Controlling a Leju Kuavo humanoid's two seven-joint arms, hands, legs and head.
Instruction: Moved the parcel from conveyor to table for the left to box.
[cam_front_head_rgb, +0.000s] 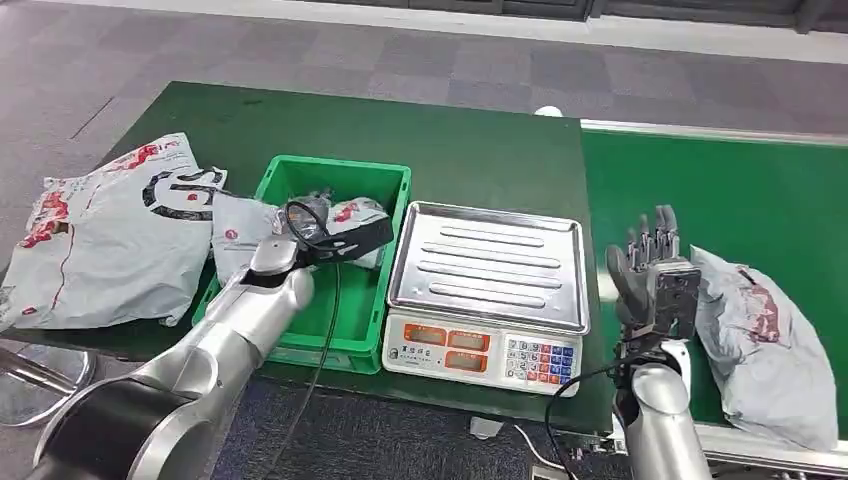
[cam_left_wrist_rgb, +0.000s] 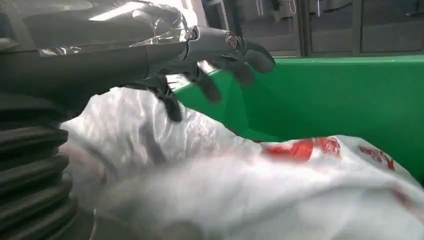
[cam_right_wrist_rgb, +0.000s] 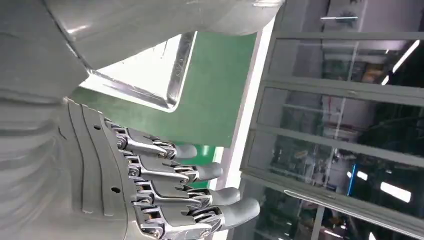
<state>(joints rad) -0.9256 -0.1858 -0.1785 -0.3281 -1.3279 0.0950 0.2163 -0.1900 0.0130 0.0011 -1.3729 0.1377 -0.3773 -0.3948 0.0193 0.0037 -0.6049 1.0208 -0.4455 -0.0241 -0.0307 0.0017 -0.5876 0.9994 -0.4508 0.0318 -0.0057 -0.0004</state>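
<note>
Partly hidden: boxed parcel (cam_front_head_rgb: 352, 222) under left robot hand (cam_front_head_rgb: 318, 232).

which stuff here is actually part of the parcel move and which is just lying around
Job: parcel on the conveyor; conveyor; table; green box; right hand; left hand.
Lying about: scale; large grey bag at the table's left end.

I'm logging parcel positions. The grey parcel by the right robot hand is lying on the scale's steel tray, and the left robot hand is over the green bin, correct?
Not quite. The head view shows the grey parcel lying on the green conveyor belt, beside the right robot hand, not on the scale's steel tray, which is bare. The left robot hand is over the green bin, as you said.
</note>
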